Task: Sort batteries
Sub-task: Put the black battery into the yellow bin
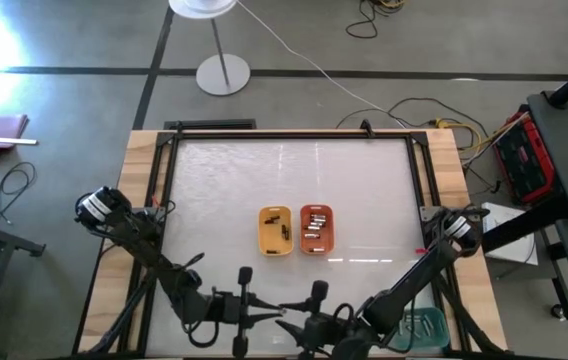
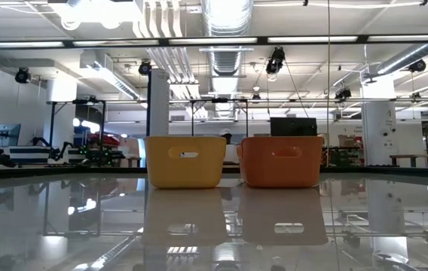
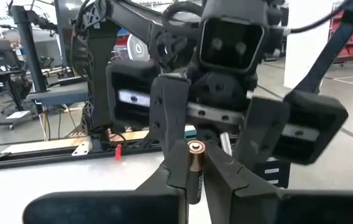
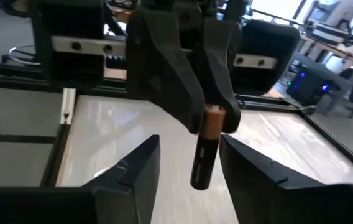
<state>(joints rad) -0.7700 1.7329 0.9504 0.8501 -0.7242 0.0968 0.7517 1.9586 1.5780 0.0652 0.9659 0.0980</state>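
Note:
A small battery [image 3: 194,152], copper-coloured at one end and black at the other, hangs in the air near the table's front edge. My left gripper [image 3: 192,165] is shut on it. My right gripper [image 4: 189,158] faces the left one, open, with a finger on either side of the battery's black part [image 4: 201,168]; I see no touch. At the table's middle stand a yellow tray [image 1: 275,230] holding dark batteries [image 1: 282,232] and an orange tray [image 1: 316,228] holding silvery ones [image 1: 313,228]. My left gripper pinches the battery between its two fingertips near the copper-coloured end [image 4: 212,121]. The fingers come roughly level from the table's left and lie across the battery. It stands about upright, copper end up and black end hanging below, lifted clear of the table.
A teal tray [image 1: 419,325] sits at the front right corner under the right arm. The two middle trays stand side by side, seen in the low view as yellow [image 2: 185,160] and orange [image 2: 282,160]. A black frame [image 1: 294,135] runs round the glossy table top.

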